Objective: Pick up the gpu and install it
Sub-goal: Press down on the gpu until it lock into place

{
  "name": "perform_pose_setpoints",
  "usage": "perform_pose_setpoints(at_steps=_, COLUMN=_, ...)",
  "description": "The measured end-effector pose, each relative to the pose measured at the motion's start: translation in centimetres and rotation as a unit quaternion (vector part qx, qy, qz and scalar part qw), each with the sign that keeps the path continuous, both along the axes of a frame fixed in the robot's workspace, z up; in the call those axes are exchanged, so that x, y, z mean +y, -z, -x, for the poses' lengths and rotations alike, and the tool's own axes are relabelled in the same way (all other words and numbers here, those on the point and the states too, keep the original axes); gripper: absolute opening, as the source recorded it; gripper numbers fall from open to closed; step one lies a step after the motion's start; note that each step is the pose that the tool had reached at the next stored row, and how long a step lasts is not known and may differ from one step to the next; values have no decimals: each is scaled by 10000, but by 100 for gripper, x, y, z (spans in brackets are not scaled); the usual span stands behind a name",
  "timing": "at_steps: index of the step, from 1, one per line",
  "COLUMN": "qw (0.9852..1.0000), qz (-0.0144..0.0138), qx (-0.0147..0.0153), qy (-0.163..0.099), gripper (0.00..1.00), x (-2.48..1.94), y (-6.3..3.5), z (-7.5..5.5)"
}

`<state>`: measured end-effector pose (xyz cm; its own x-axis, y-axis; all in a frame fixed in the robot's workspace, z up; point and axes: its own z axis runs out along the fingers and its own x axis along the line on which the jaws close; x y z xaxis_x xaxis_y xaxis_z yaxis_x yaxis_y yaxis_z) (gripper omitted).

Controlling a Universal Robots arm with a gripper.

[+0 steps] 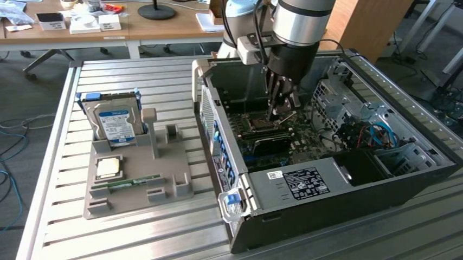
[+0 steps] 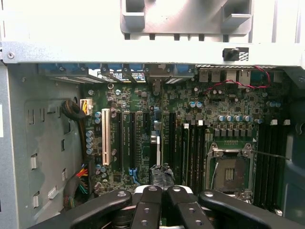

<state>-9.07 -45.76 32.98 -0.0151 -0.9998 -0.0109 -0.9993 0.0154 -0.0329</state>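
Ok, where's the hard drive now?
Exterior view's left: the hard drive stands upright in the grey holder on the slatted table, beside the open computer case.

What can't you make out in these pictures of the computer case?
Hard drive label text: exterior view, too small.
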Motion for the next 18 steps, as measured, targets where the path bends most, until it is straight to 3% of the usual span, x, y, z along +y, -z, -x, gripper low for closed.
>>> perform_pose_setpoints(at_steps=7, qw=10000, qz=0, qx=0, qy=0, gripper=11, x=0, y=0, z=0)
perform_pose_setpoints(at_steps=14, qw=10000, qz=0, qx=0, qy=1, gripper=11, x=0, y=102, z=0)
perform_pose_setpoints(at_steps=18, qw=10000, qz=1, qx=0, qy=0, gripper=11, x=0, y=102, z=0)
